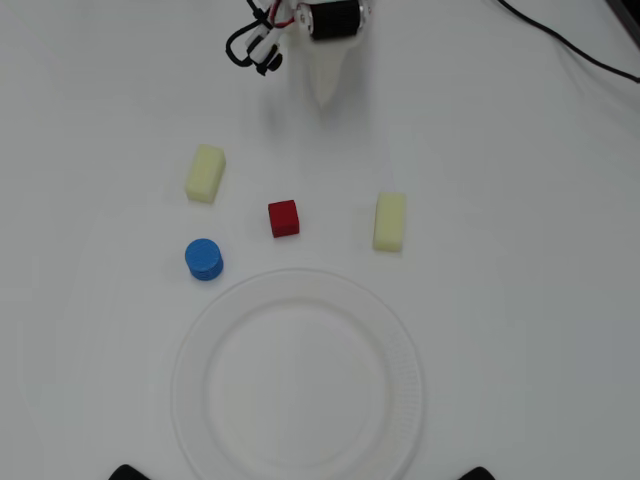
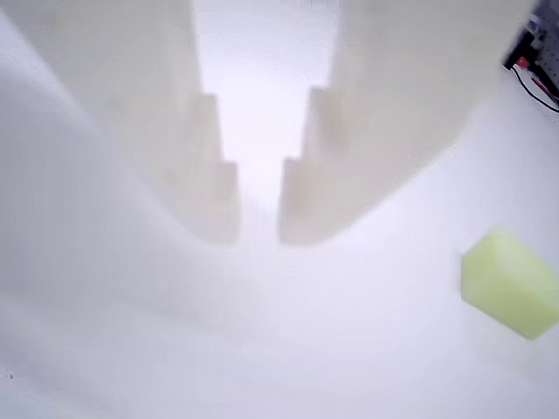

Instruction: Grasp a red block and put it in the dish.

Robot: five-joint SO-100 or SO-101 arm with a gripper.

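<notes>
The reach has barely begun: the gripper (image 2: 259, 231), fingers slightly parted and empty, hangs far from the red block (image 1: 284, 218), which sits just beyond the dish (image 1: 400, 330), so it must descend over it.

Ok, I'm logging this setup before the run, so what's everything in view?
red block: one, red, middle of the table in the overhead view, just above the dish.
dish: one, white, ribbed rim, lower centre, nothing in it.
yellow blocks: two, pale yellow, one upper left, one right of the red block.
blue cylinder: one, blue, left of the dish's top edge.
black cable: one, top right corner.
table: white.
gripper: one, white, at the overhead view's top edge, fingers slightly apart, holding nothing.
</notes>
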